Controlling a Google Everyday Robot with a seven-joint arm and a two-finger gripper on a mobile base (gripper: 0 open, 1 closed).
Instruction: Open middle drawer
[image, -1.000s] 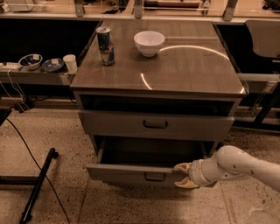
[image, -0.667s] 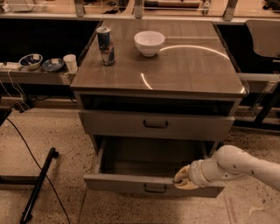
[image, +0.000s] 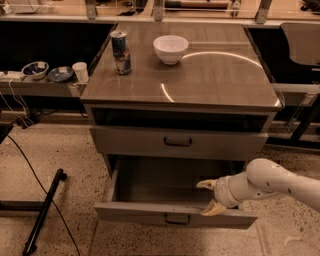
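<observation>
The middle drawer (image: 150, 212) is a wide, shallow grey-beige drawer with a small black loop handle (image: 177, 219). It stands pulled well out of the cabinet, and its inside shows nothing in it. My gripper (image: 204, 198) comes in from the right on a white arm (image: 272, 182). It sits just behind the drawer's front wall, right of the handle. Its two pale fingers (image: 206, 184) are spread apart, one over the drawer's inside and one at the front rim. It holds nothing.
The shut top drawer (image: 177, 142) is above the open one. On the cabinet top (image: 215, 80) stand a can (image: 120, 52) and a white bowl (image: 170, 48). A side shelf at the left holds bowls and a cup (image: 79, 71). A black pole (image: 42, 212) and cable lie on the floor at the left.
The middle drawer has slid farther out towards the camera. My gripper has moved a little up.
</observation>
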